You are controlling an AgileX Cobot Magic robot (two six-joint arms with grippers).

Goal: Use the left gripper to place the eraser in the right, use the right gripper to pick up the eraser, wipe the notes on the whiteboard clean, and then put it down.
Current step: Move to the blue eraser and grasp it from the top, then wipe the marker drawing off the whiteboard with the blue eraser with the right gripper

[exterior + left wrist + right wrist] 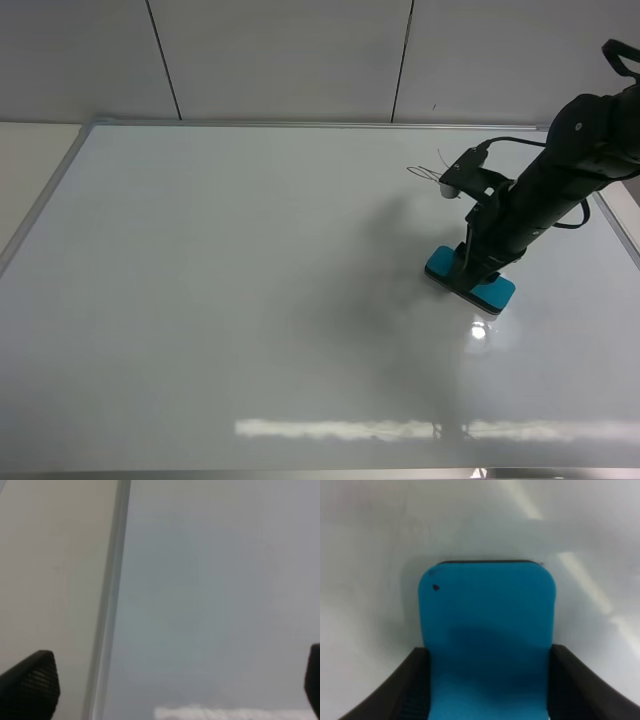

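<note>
Right claw [476, 265] clamped across the eraser [495, 292]; the scribble [428, 172] sat beyond it. A tilted drag could have missed ink or twisted the eraser loose.

The whiteboard [200, 300] lies flat on the counter [30, 170]. The eraser [495, 293] lies on its right part, near the right edge. The right gripper [472, 275] stands over the eraser, jaws against its two sides. The notes [425, 173] lie behind the eraser, slightly left and apart from it. The left gripper [172, 680] hangs open well above the counter.
</note>
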